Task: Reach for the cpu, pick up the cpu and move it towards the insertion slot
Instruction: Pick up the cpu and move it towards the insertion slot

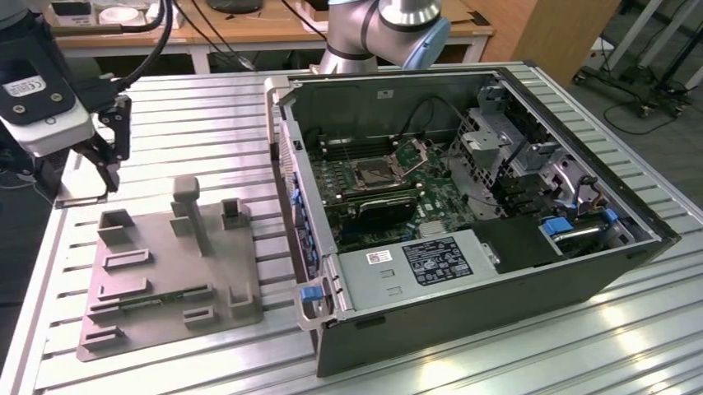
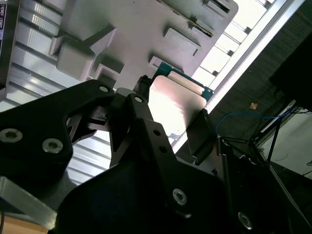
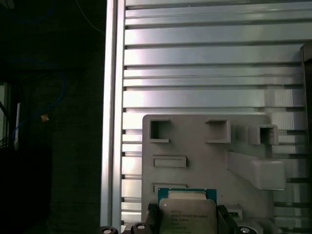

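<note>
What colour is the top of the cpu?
Silvery-white metal, with a green edge; the cpu shows best in the first wrist view.

A ribbed metal table (image 1: pixel 197 107) carries a grey tray (image 1: pixel 154 247) and an open computer case (image 1: pixel 462 317).

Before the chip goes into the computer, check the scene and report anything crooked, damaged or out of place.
Nothing stands out. The chip sits level in the end effector, gripped by two opposite edges, close to the grey tray. The computer case lies open on its side, and its socket looks uncovered.
</note>
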You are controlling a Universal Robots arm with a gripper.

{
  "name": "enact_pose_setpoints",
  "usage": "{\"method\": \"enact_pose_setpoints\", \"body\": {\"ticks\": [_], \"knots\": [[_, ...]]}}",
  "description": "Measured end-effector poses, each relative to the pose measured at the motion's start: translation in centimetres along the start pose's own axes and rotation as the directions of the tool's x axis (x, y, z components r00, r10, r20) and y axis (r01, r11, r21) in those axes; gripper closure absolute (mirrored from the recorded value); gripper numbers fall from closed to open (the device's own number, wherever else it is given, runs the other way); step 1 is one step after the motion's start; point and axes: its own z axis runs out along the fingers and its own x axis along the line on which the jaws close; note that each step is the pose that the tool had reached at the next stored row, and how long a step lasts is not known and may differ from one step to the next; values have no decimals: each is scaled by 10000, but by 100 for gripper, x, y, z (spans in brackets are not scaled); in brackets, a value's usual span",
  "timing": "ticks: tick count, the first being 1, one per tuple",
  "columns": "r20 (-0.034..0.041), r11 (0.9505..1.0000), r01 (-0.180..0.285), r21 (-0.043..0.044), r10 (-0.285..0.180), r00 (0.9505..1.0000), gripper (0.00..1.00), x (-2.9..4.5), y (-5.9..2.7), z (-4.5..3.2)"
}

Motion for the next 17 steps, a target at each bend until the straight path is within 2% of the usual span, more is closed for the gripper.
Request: {"method": "enact_pose_setpoints", "body": {"ticks": [17], "knots": [[0,10000,0,0,0,10000,46,-1,9,-207]]}}
